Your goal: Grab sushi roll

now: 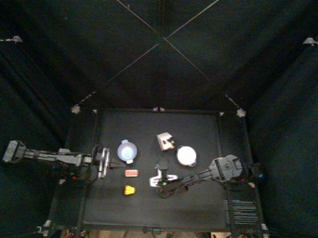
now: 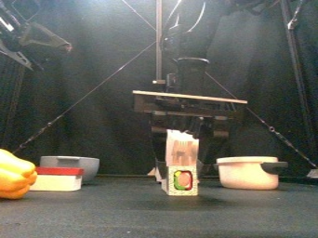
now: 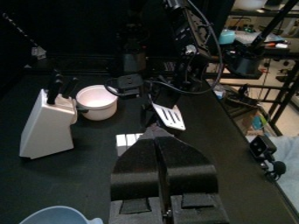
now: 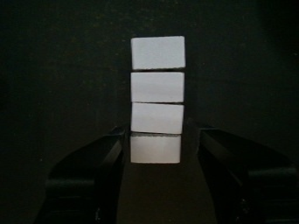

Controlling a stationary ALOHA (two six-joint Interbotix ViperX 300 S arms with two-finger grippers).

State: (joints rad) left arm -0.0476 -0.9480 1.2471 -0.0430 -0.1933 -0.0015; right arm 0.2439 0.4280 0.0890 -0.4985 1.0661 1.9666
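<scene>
The sushi roll (image 4: 158, 101) is a narrow white oblong marked into square segments, lying on the black table. In the right wrist view my right gripper (image 4: 159, 150) is open, one jaw on each side of the roll's near end, with small gaps to the roll. The top view has the sushi roll (image 1: 158, 176) near the table's front middle, with the right gripper (image 1: 163, 178) reaching over it from the right. From the front, the sushi roll (image 2: 181, 164) stands below the right gripper (image 2: 187, 130). My left gripper (image 3: 163, 166) is shut and empty, resting at the table's left side.
A pale blue bowl (image 1: 128, 151), a white-and-brown chunk (image 1: 165, 140) and a round white pot (image 1: 187, 155) lie behind the roll. A red piece (image 1: 130, 173) and a yellow piece (image 1: 129, 189) sit to its left, close to the left gripper (image 1: 102, 162).
</scene>
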